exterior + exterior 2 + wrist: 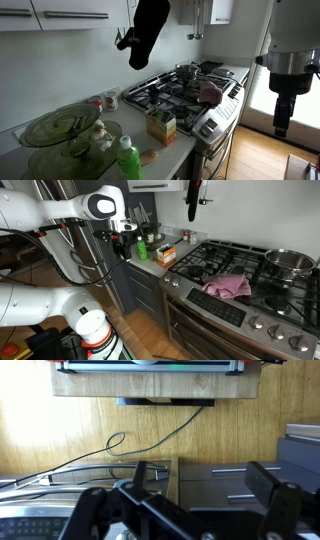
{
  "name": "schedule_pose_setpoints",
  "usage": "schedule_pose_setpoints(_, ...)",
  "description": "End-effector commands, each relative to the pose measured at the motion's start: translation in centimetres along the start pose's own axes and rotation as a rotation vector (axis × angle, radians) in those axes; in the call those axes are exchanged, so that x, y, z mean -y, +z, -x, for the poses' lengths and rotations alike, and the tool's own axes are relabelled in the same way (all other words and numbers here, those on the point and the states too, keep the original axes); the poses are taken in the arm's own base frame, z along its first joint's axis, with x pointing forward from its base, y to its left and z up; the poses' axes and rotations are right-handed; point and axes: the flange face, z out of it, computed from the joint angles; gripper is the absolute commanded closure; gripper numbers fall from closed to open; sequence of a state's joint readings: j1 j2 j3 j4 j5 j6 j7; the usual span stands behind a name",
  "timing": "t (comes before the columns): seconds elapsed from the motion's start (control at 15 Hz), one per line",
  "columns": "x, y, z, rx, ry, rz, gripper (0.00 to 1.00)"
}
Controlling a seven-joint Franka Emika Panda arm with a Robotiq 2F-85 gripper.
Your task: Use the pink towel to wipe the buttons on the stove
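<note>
The pink towel lies crumpled on the stove top near its front edge, and shows in both exterior views. The stove's knobs run along the front control panel just below the towel. My gripper hangs in the air out in front of the stove and counter, well away from the towel, seen also in an exterior view. In the wrist view the gripper is open and empty, with wooden floor and grey cabinet fronts behind it.
A steel pot stands on a back burner. On the counter beside the stove are a small box, a green bottle and a tiered glass stand. A black oven mitt hangs above. A cable lies on the floor.
</note>
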State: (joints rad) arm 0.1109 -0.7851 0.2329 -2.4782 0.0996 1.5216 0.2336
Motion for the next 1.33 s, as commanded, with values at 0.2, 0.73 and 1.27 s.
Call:
schedule_pose_setpoints(0.2, 0.0, -0.1, 0.0, 0.000, 0.000, 0.000, 0.00)
schedule_pose_setpoints(0.73, -11.8, -0.8, -5.7, -0.181, 0.294, 0.040, 0.00)
schedule_pose_setpoints(1.27, -22.4, 0.7, -14.6, -0.537, 0.538, 0.116, 0.00)
